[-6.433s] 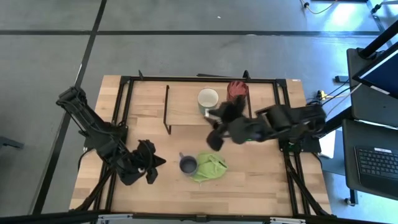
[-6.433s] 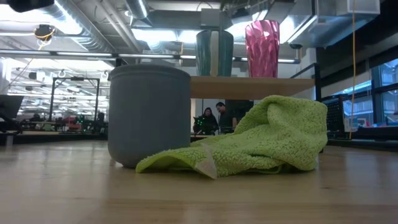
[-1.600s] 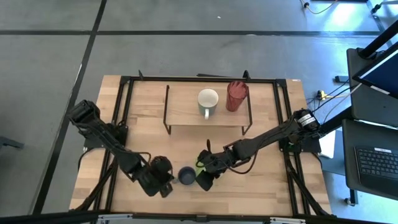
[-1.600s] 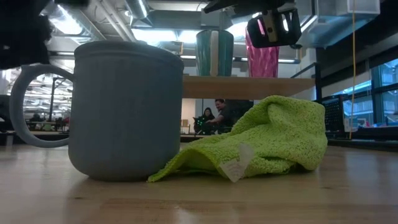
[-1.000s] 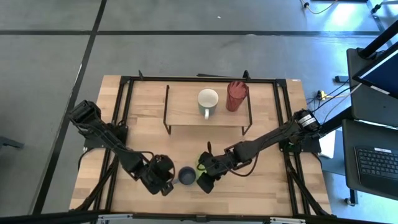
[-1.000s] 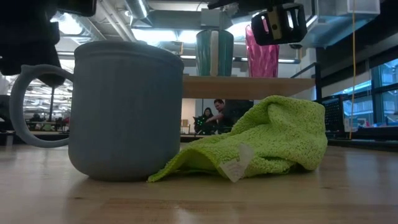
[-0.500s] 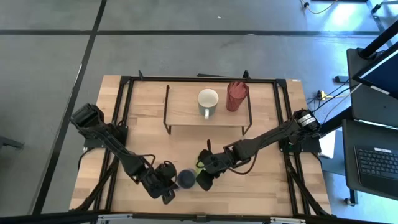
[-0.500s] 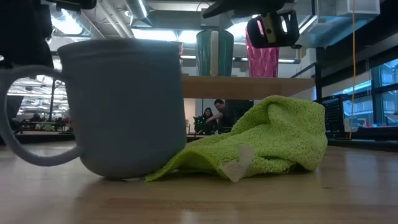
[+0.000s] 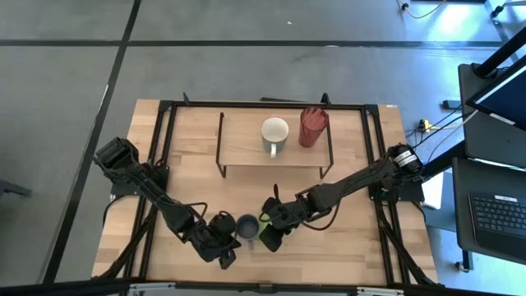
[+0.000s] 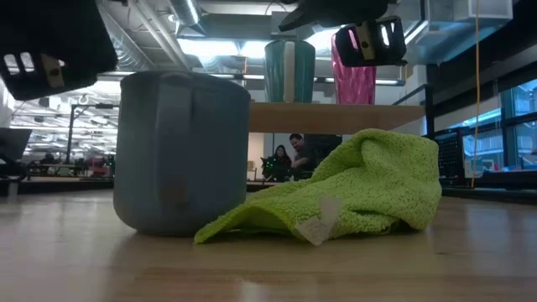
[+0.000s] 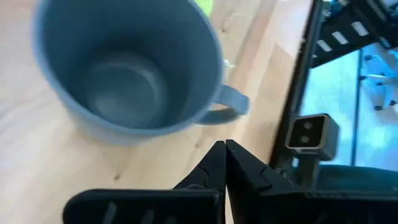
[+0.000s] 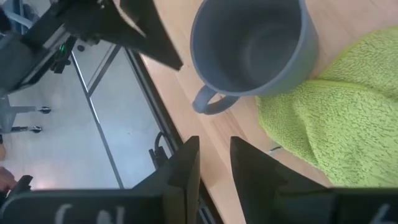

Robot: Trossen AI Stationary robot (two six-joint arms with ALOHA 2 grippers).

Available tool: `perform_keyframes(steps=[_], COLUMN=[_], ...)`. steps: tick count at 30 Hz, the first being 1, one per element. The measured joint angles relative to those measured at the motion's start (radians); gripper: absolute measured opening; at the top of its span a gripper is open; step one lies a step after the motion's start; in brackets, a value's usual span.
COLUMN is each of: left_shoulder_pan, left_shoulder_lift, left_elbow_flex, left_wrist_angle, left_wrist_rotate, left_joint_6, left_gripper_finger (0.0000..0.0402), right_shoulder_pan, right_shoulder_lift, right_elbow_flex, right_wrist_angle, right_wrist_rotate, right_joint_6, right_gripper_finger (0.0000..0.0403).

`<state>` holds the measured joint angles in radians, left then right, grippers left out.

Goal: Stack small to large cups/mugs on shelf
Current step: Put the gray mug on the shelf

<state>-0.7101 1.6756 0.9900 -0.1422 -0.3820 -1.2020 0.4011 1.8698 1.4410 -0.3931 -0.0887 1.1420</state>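
Grey-blue mug (image 9: 246,226) upright on table at 6 o'clock; cream mug (image 9: 274,132) and red ribbed tumbler (image 9: 312,126) upright on shelf (image 9: 238,140) at 12.

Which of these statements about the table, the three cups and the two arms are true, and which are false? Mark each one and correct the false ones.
1. The small grey-blue mug stands on the wooden tabletop, not on the shelf. True.
2. The cream-white mug and the red ribbed tumbler stand on the low light-wood shelf. True.
3. The left gripper is shut on the grey-blue mug's handle. False: its fingers are shut together beside the handle, holding nothing.
4. The light green cloth lies on the shelf. False: it lies on the tabletop, against the grey-blue mug.
5. The right gripper is open, near the grey-blue mug. True.
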Motion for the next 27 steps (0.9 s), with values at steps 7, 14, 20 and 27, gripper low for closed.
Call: perform_keyframes(steps=[7,14,20,27], left_shoulder_pan=[-0.001,-0.002,0.010,0.039], left_shoulder_lift=[0.000,-0.008,-0.037,-0.033], left_elbow_flex=[0.001,0.115,0.224,0.270], left_wrist_angle=[-0.050,-0.421,-0.655,-0.623], left_wrist_rotate=[-0.025,-0.041,-0.041,-0.117], left_joint_6=[-0.056,-0.192,-0.372,-0.623], left_gripper_finger=[0.0002,0.0037,0.0073,0.0087], right_shoulder_pan=[0.000,-0.005,-0.036,-0.094], right_shoulder_lift=[0.000,0.000,-0.001,-0.065], right_elbow_flex=[0.000,0.000,0.000,0.000], right_wrist_angle=[-0.002,-0.002,-0.002,-0.070], right_wrist_rotate=[0.000,0.005,0.002,0.062], right_joint_6=[-0.025,-0.076,-0.118,-0.232], right_gripper_finger=[0.0091,0.0099,0.0144,0.0177])
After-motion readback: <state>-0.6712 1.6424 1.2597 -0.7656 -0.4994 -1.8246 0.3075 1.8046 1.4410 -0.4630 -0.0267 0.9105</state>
